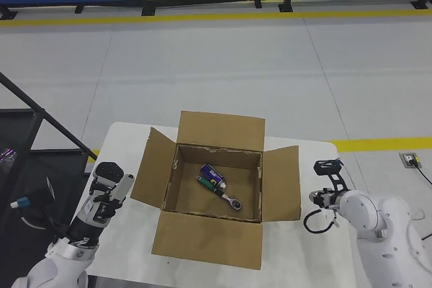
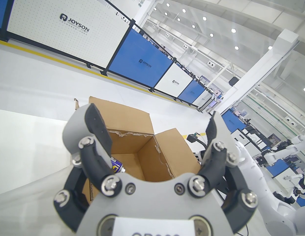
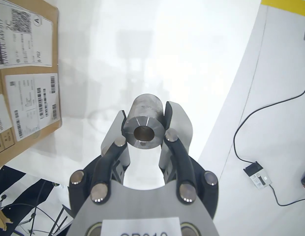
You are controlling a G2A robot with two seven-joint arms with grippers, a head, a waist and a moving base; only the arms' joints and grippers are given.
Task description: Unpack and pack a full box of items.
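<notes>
Right gripper (image 3: 145,114): pinching a metal cylinder (image 3: 147,106) over the surface (image 3: 142,37), just beside a side flap of the box (image 1: 281,183).
Cylinder: dull grey steel, hollow bore, probably heavy. If you are unpacking, lower it gently and release only once it is seated.
Left gripper (image 2: 152,114): spread, empty, beside the opposite flap.
Box contents: spray can (image 1: 212,175) and ratchet wrench (image 1: 227,199) lie inside.

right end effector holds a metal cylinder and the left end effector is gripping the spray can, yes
No. The left end effector is open and empty, as the left wrist view shows; the spray can lies in the cardboard box, seen in the top view. The right end effector does hold the metal cylinder.
</notes>
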